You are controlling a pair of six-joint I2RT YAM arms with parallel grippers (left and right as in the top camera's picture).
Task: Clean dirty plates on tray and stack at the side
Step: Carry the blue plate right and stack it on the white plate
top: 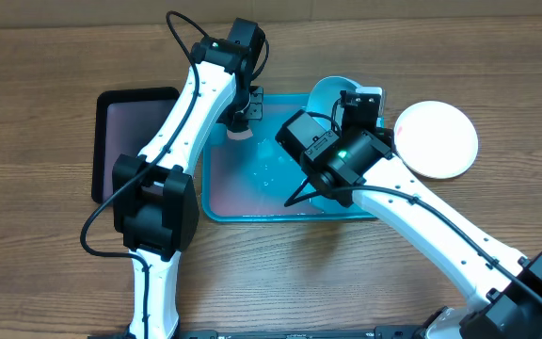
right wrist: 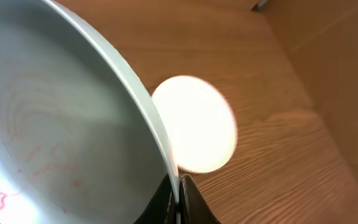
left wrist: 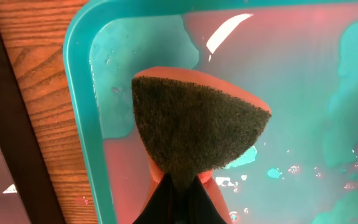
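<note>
While the right hand grips the plate, the sponge sits to its left

Although both hands are shut, each pinches something. The left hand (left wrist: 178, 202) nips a sponge (left wrist: 191, 130) by its narrow end, and the right hand (right wrist: 179, 193) nips the rim of the light blue plate (top: 327, 89). That plate stands tilted at the far right corner of the tray (top: 252, 215), its hollow face showing faint red smears in the right wrist view. The sponge hangs over the tray's far left corner, near the rim, above a reddish film of water; whether it touches the floor I cannot tell. So the plate lies to the right of the sponge hand, along the tray's far edge, and I judge the left arm need not cross to it. A white plate (top: 436, 139) lies on the bench (top: 26, 188) just right of the tray.
</note>
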